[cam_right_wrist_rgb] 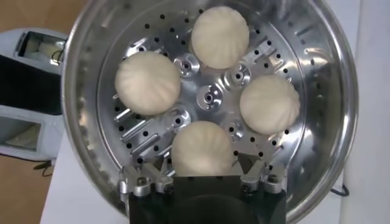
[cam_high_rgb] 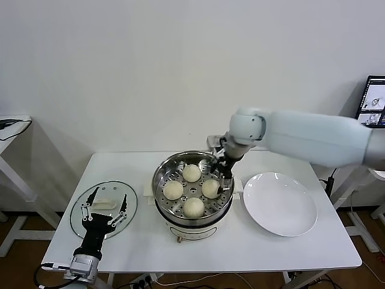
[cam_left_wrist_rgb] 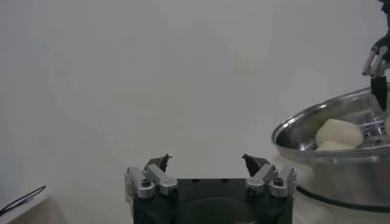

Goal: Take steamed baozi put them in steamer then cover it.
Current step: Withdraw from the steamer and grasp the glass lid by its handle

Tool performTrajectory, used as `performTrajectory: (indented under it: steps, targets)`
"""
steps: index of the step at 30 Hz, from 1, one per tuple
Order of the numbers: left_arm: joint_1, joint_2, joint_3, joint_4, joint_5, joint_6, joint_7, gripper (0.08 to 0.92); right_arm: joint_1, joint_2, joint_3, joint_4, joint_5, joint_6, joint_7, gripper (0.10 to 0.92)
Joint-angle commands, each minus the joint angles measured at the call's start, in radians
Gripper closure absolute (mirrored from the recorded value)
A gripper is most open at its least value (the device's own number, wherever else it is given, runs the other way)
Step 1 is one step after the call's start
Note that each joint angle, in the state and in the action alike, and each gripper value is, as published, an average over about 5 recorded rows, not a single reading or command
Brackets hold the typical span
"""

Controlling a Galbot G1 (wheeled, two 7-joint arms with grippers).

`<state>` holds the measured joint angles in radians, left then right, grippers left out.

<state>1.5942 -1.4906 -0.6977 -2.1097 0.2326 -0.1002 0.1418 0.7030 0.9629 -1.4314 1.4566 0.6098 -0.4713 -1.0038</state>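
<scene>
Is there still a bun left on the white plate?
No, the white plate lies bare on the table, and all four baozi sit inside the steamer.

A white table (cam_high_rgb: 289, 253) stands against a plain white wall (cam_high_rgb: 150, 66). A flat white plate (cam_high_rgb: 280, 203) lies on its right part, with nothing on it. At the far right edge a screen (cam_high_rgb: 373, 101) shows. Another white table (cam_high_rgb: 12, 123) stands off to the left, a black cable (cam_high_rgb: 12, 125) lying on it.
</scene>
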Motion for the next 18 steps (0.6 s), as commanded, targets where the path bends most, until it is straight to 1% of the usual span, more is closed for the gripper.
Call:
performTrajectory:
  steps: [1,5,8,11,13,16,18]
  targets:
    - [0.004,0.008,-0.002,-0.024,-0.011,0.027,0.009,0.177,0.086,-0.268,0.13,0.067,0.048,0.026,-0.086,0.203]
    - [-0.002,0.012,-0.009,-0.039,-0.039,0.061,0.023,0.177,-0.058,-0.394,0.365,0.082,0.042,0.038,-0.043,0.203]
    - [-0.01,0.008,-0.015,-0.045,-0.058,0.078,0.015,0.177,-0.242,-0.475,0.599,0.088,0.051,0.079,0.057,0.203]
    - [-0.013,0.008,-0.014,-0.051,-0.044,0.071,0.003,0.177,-0.459,-0.53,0.853,0.088,0.1,0.148,0.234,0.203]
    - [-0.018,0.008,-0.014,-0.05,-0.025,0.06,-0.003,0.177,-0.617,-0.548,1.015,0.09,0.165,0.212,0.381,0.203]
    - [-0.029,0.005,-0.017,-0.045,-0.016,0.04,-0.009,0.177,-0.884,-0.546,1.286,0.108,0.25,0.314,0.596,0.203]
    - [-0.039,0.003,-0.02,-0.04,-0.022,0.025,-0.01,0.177,-1.066,-0.525,1.463,0.135,0.283,0.365,0.721,0.203]
